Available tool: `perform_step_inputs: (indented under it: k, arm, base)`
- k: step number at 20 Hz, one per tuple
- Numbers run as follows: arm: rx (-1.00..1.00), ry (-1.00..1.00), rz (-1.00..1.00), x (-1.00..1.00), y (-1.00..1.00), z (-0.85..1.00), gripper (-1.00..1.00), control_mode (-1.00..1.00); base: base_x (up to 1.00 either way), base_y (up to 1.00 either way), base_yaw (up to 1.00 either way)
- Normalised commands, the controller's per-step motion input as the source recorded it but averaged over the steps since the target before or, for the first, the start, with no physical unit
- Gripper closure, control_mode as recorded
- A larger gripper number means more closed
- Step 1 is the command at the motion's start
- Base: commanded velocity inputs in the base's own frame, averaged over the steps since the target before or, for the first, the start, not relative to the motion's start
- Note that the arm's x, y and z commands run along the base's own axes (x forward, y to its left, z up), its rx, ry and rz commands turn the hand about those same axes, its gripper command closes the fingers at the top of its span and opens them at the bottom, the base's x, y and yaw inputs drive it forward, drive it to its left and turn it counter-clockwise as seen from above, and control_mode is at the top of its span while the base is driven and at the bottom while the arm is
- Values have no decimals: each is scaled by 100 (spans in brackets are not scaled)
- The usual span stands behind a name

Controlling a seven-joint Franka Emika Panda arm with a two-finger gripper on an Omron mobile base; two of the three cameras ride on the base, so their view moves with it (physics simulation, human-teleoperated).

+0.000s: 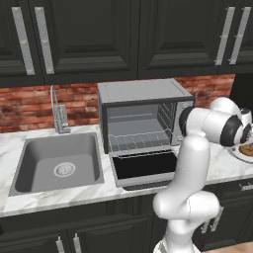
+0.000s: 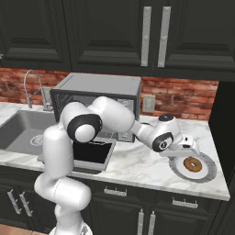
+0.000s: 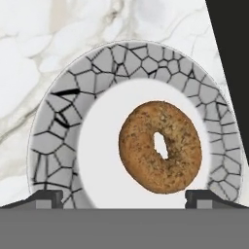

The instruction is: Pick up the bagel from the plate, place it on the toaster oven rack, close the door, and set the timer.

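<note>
black cabinets and a red brick wall back the marble counter in my left base view. the sink sits left with its faucet behind it, and the grey toaster oven stands just right of it. its door lies folded down flat, and the toaster oven rack shows as a wire grid inside the cavity. my arm crosses to the right, where an edge of the plate and the bagel peeks out.

from the right base view, my gripper hovers over the plate, right of the oven; the bagel lies in its middle.

along my hand, the bagel rests on the plate's white centre, ringed by a cracked grey rim. my fingertips stand spread wide, gripping nothing, one at each lower side.
</note>
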Motion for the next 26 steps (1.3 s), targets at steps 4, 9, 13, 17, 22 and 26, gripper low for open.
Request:
perform_step_inputs:
  k: [4, 9, 13, 17, 22, 26]
  arm:
    - [-1, 0, 0, 24, -8, -10, -100, -100]
    - [-2, 0, 0, 14, -22, -10, -100, -100]
    - [-1, 0, 0, 6, -13, -13, -100, -100]
    - [0, 0, 0, 0, -14, -9, -100, -100]
    - [0, 0, 0, 0, -10, -9, -100, -100]
    - [0, 0, 0, 0, -1, -26, -100, -100]
  base:
    - [0, 0, 0]
    - [0, 0, 0]
    - [0, 0, 0]
    - [0, 0, 0]
    - [0, 0, 0]
    - [0, 0, 0]
